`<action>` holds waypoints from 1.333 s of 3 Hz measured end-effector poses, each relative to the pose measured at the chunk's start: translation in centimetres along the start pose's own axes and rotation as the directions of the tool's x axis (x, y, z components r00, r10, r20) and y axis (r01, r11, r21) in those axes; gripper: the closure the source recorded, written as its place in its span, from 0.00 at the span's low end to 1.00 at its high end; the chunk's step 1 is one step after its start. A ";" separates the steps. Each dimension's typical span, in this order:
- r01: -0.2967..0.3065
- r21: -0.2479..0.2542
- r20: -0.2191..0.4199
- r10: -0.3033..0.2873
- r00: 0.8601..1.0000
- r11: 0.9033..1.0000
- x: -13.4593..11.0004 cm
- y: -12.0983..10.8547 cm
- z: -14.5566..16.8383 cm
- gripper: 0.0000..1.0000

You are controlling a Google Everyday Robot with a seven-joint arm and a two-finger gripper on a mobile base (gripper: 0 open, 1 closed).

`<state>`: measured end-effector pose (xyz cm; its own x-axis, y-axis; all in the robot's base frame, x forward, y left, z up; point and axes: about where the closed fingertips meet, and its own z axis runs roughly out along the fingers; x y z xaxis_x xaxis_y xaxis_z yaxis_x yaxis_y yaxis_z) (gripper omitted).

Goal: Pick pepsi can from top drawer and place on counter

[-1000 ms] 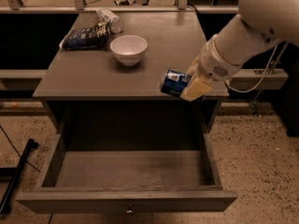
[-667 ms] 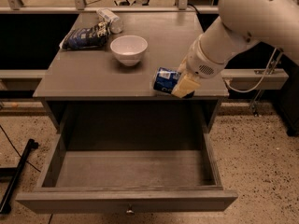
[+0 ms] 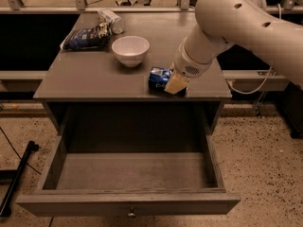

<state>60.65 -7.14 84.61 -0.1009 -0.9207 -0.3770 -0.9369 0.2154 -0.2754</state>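
Note:
The pepsi can (image 3: 158,78), blue with a white patch, is at the front of the counter (image 3: 94,74), touching its surface. My gripper (image 3: 169,85) is opening at the can's right, its pale fingers (image 3: 176,84) against the can's side. The white arm reaches in from the upper right. The top drawer (image 3: 128,205) is pulled wide open below the counter, with nothing in it; its small knob (image 3: 131,214) shows on the front panel.
A white bowl (image 3: 130,49) stands on the counter just behind and left of the can. A dark blue snack bag (image 3: 87,36) and a whitish container (image 3: 111,20) lie at the back left. A black pole (image 3: 16,181) lies on the speckled floor at the left.
My gripper has carried the can leftward and lower, from the counter's right front corner to near the middle of its front edge.

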 end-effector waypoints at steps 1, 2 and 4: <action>0.003 -0.002 0.000 -0.003 1.000 1.000 -0.1 0.1 0.1 0.45; 0.004 -0.004 -0.001 -0.004 1.000 1.000 -0.2 0.2 0.1 0.22; 0.007 -0.006 -0.001 -0.007 1.000 1.000 -0.3 0.3 0.2 0.00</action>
<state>60.49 -6.73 84.44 -0.0944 -0.9226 -0.3740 -0.9395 0.2068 -0.2730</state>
